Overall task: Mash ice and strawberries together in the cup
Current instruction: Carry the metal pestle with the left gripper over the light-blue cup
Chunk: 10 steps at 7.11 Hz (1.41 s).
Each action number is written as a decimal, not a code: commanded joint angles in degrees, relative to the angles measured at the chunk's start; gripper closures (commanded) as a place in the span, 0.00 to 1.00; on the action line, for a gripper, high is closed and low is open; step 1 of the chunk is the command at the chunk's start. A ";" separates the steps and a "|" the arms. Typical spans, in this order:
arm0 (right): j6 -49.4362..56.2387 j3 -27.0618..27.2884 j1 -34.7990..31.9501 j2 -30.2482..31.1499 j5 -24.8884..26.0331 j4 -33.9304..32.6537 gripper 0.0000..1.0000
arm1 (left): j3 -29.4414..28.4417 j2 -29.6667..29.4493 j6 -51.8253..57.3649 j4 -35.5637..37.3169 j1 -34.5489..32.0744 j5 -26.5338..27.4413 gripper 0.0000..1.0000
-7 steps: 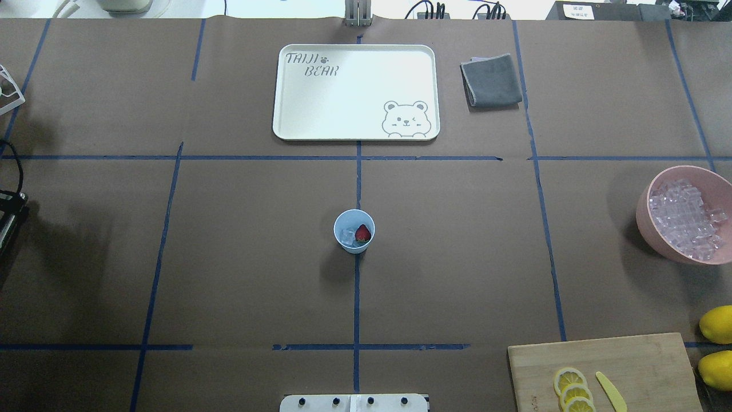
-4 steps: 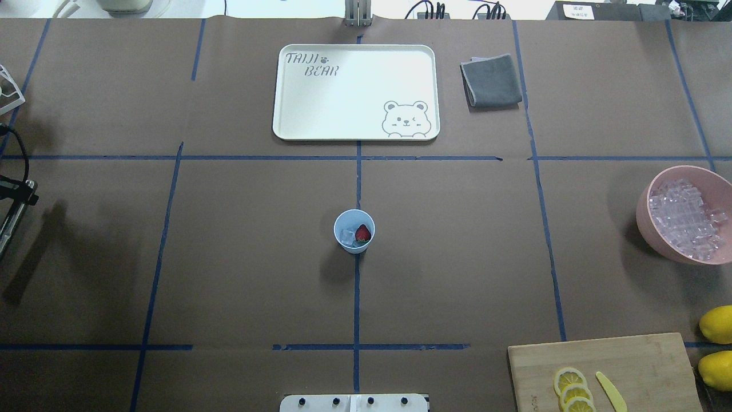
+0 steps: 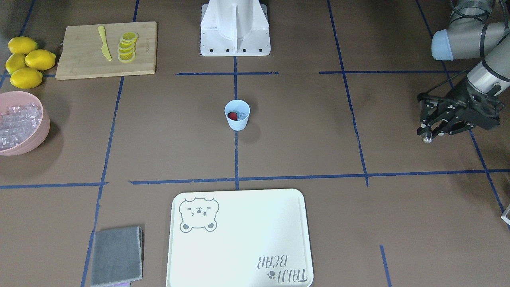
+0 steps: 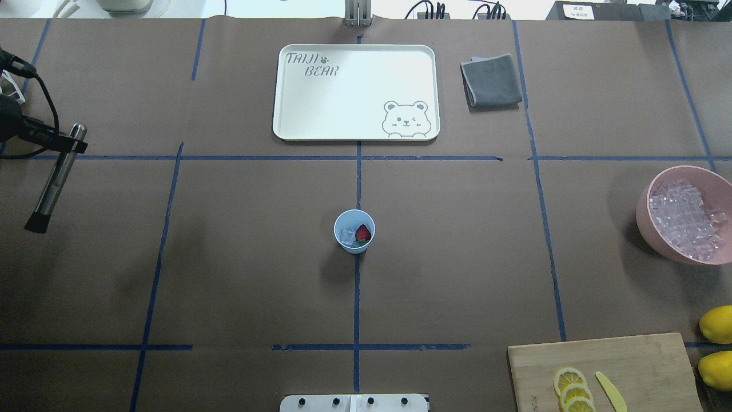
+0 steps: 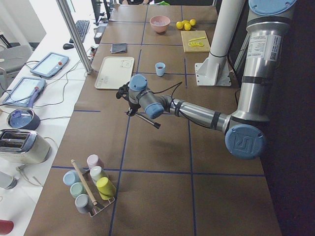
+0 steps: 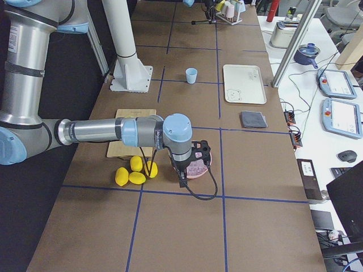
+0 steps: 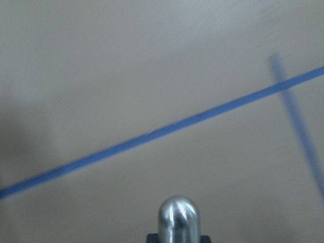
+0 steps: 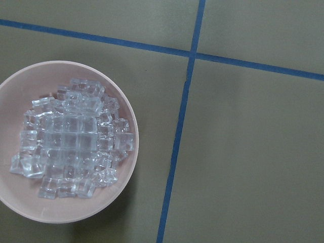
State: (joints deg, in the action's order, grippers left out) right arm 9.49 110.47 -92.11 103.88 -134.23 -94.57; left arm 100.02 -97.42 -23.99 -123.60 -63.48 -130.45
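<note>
The pale blue cup [image 4: 354, 243] stands at the table's middle, on the blue centre line; it also shows in the front view [image 3: 238, 121]. Inside it lie a red strawberry [image 4: 362, 233] and clear ice cubes [image 4: 346, 235]. My left gripper [image 4: 70, 143] is at the far left, shut on a metal muddler [image 4: 53, 182] with a black tip, held tilted above the table; its rounded top shows in the left wrist view [image 7: 178, 217]. The gripper is well to the left of the cup. My right gripper [image 6: 197, 156] hangs over the pink bowl; it is open.
A pink bowl [image 4: 643, 220] full of ice cubes sits at the right edge. A cutting board [image 4: 640, 360] with lemon slices and a yellow knife, and whole lemons [image 4: 716, 323], lie front right. A white tray [image 4: 354, 134] and grey cloth [image 4: 490, 80] lie at the back.
My left gripper has moved into the overhead view from the left edge, toward the far side, and the muddler in it now shows in full. The cup has not moved.
</note>
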 commanded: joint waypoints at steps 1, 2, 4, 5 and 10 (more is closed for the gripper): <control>0.00 0.01 0.00 -0.08 -0.07 0.00 0.01 | 3.06 -5.75 -0.80 -0.67 0.29 -2.16 0.91; 0.00 0.10 0.00 -0.08 -0.07 0.00 0.01 | 3.16 -9.50 -2.19 -3.81 0.55 -2.43 0.94; -0.26 0.19 0.00 -0.26 -0.07 0.00 0.01 | 1.42 -15.06 -12.74 -13.18 3.34 -1.65 0.95; -0.26 0.01 0.09 -0.52 -0.07 0.00 0.01 | -0.68 -15.16 -11.97 -22.99 6.76 1.40 0.95; -1.32 0.10 0.09 -0.70 -0.33 0.00 0.01 | -15.11 -22.70 -1.24 -56.63 16.79 15.72 0.92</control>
State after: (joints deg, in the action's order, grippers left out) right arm 8.26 110.56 -92.02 103.20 -134.44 -94.57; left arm 86.09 -117.18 -26.67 -175.96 -48.82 -118.36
